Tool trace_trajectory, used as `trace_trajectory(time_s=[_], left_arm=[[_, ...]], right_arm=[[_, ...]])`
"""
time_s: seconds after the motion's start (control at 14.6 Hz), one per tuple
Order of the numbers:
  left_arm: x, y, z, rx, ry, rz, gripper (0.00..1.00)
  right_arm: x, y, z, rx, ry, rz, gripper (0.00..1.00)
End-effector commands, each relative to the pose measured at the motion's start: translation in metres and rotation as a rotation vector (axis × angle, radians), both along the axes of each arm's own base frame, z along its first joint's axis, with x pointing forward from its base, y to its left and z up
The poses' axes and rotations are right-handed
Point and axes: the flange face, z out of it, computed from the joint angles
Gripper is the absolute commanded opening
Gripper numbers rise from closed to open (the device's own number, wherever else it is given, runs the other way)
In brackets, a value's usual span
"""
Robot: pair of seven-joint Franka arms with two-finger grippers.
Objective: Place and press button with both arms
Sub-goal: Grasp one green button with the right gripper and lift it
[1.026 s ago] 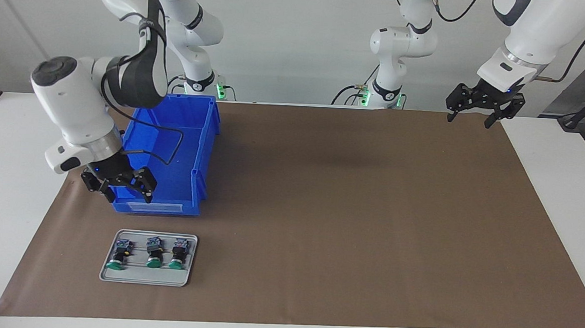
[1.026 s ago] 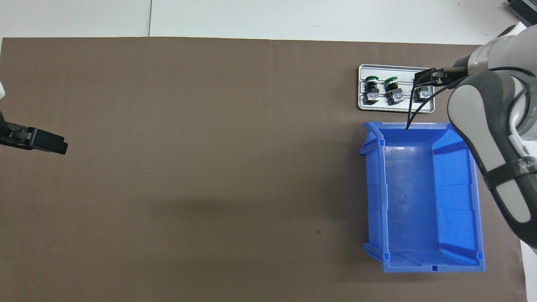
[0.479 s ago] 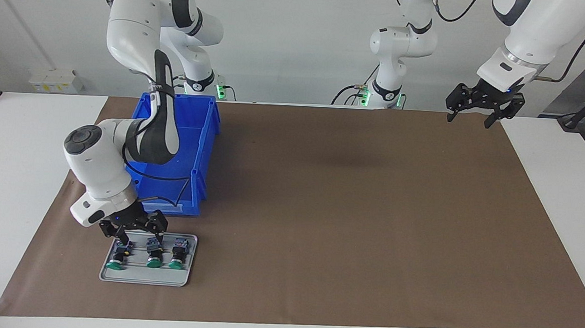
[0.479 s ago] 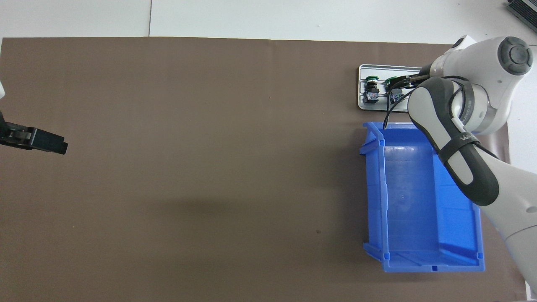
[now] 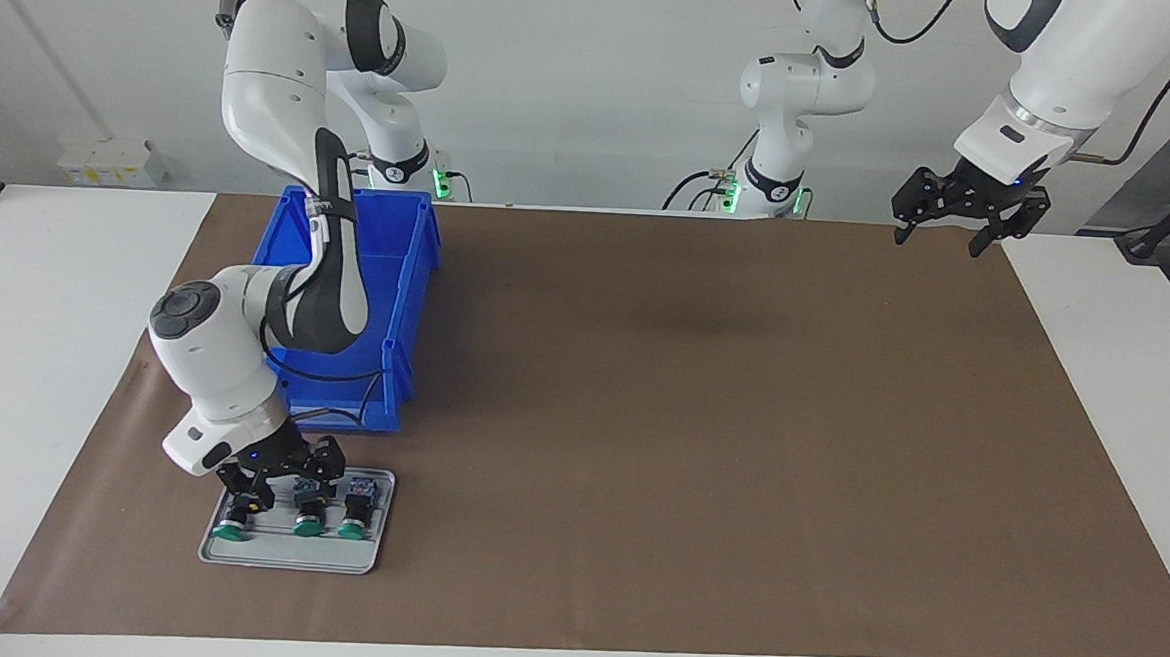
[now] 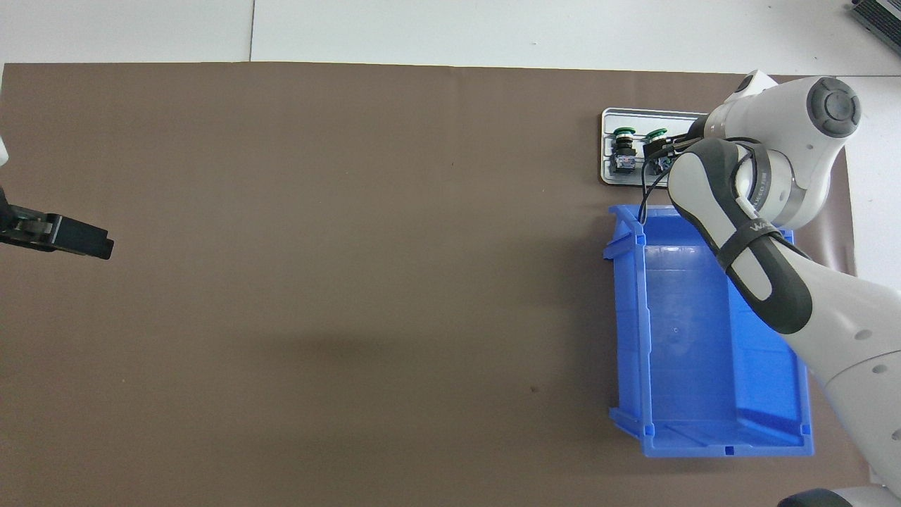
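The right arm's black two-finger claw [image 5: 280, 480] is low over the grey metal tray [image 5: 233, 550], which lies on the brown table mat farther from the robots than the blue plastic bin [image 5: 402, 289], toward the right arm's end. Its fingers are spread astride the blue-grey block end of the green-capped push-button [image 5: 234, 516] in the middle of the tray, whose long axis runs away from the robots, cap farthest. The left arm's black claw [image 5: 955, 219] waits, spread wide and well apart.
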Motion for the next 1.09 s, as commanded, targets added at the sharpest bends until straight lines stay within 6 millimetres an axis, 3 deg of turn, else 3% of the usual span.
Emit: trace_trajectory(time_s=[0.0,0.27,0.41,0.48,0.55,0.75,0.89,1.03], left_arm=[[-0.008,0.004,0.000,0.019,-0.008,0.010,1.00],[-0.008,0.004,0.000,0.019,-0.008,0.010,1.00],[-0.008,0.004,0.000,0.019,-0.008,0.010,1.00],[-0.008,0.004,0.001,0.019,-0.010,0.010,1.00],[-0.008,0.004,0.000,0.019,-0.008,0.010,1.00],[-0.008,0.004,0.000,0.019,-0.008,0.010,1.00],[-0.008,0.004,0.000,0.019,-0.008,0.010,1.00],[-0.008,0.004,0.000,0.019,-0.008,0.010,1.00]], right_arm=[[-0.006,0.000,-0.009,0.015,-0.005,0.030,0.78],[-0.004,-0.005,-0.016,0.004,-0.026,0.042,0.58],[-0.004,-0.009,-0.023,0.004,-0.019,0.036,0.53],[-0.004,-0.009,-0.026,0.004,-0.020,0.032,0.33],[-0.003,-0.008,-0.024,0.006,-0.018,0.030,0.00],[0.003,-0.009,-0.007,0.015,-0.037,0.013,0.00],[0.008,-0.001,0.025,0.032,-0.033,-0.022,0.00],[0.007,0.009,0.071,0.045,-0.018,-0.170,0.00]])
